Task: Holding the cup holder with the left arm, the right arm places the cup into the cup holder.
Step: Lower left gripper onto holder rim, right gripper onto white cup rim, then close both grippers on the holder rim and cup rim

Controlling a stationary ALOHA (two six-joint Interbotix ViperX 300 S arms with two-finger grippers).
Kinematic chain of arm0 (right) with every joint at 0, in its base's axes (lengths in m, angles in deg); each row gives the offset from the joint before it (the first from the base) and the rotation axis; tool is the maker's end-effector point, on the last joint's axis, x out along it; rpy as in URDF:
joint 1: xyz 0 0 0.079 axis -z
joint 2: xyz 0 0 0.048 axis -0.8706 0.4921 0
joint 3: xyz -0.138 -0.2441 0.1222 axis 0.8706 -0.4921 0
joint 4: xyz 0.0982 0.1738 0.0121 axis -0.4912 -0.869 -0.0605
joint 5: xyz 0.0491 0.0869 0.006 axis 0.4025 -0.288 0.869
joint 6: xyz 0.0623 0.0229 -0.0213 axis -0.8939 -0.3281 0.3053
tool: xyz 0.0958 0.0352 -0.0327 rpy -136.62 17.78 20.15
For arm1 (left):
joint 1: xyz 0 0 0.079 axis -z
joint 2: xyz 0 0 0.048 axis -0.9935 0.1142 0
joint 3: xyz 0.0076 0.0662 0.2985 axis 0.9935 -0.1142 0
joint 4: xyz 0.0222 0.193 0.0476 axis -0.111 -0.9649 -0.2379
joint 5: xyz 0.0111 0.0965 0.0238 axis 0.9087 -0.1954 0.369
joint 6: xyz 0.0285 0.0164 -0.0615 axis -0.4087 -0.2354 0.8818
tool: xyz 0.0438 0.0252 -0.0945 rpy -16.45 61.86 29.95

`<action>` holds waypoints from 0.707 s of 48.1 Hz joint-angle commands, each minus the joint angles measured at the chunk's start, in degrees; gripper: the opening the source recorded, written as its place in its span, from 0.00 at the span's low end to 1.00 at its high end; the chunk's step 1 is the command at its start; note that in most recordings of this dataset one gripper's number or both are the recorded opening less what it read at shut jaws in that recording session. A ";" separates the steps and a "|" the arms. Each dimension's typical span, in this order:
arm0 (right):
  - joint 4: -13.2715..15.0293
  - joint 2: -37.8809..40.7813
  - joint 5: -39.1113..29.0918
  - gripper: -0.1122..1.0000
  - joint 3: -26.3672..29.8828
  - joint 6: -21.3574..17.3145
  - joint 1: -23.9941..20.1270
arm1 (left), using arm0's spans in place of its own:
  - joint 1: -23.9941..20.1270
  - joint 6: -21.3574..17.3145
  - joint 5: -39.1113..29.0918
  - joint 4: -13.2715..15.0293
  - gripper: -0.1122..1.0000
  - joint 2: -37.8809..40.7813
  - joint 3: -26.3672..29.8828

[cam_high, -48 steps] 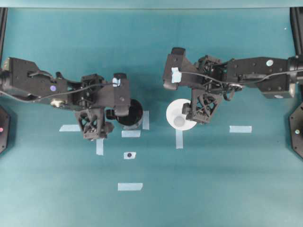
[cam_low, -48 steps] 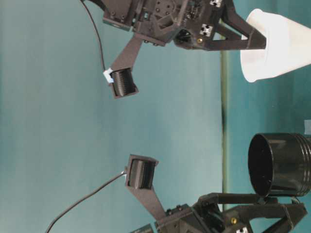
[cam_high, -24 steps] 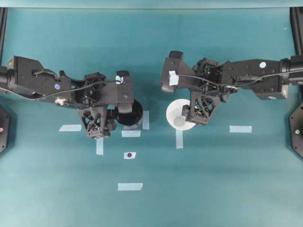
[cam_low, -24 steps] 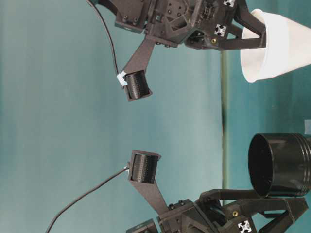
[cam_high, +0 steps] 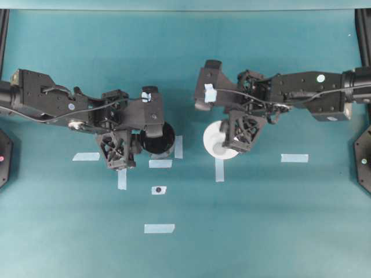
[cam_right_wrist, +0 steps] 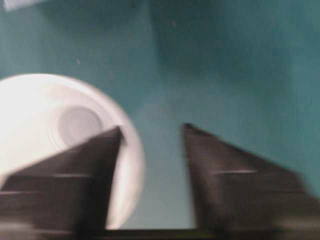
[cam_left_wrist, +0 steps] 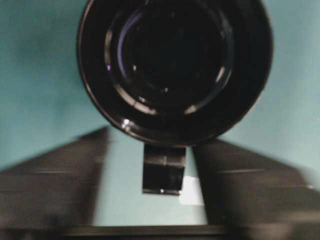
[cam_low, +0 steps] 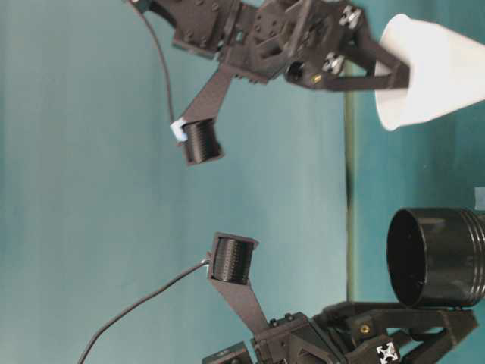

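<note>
The left gripper (cam_left_wrist: 150, 175) sat half-open, fingers straddling the stubby handle of the cup holder (cam_high: 157, 138) without gripping it. Over to the right, the right gripper (cam_right_wrist: 150, 165) was half-open too, one finger inside the cup (cam_high: 219, 141) and one outside its rim, nothing pinched yet.

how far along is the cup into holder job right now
Early. Done: both arms are at their objects. In hand: the left gripper has its fingers either side of the cup holder's handle, with gaps still showing; the right gripper has one finger over the cup's rim and one outside, not pinched. Left: finish both grips, lift the cup and seat it in the holder.
</note>
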 commanded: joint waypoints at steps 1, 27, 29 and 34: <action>-0.18 -1.49 0.35 0.39 1.41 0.18 -0.79 | 0.00 0.09 -0.35 -0.18 0.50 -0.97 1.14; -2.64 -1.67 0.09 0.13 1.05 -0.09 -1.58 | 0.26 -0.35 -0.09 -0.18 0.33 -1.58 2.02; -2.64 -1.85 0.09 0.13 1.05 -0.18 -1.58 | 0.35 -0.35 -0.09 -0.18 0.33 -1.67 2.02; -2.99 -2.81 -0.62 0.13 1.05 -0.62 -1.58 | 0.53 -0.35 -0.09 -0.18 0.33 -2.46 2.02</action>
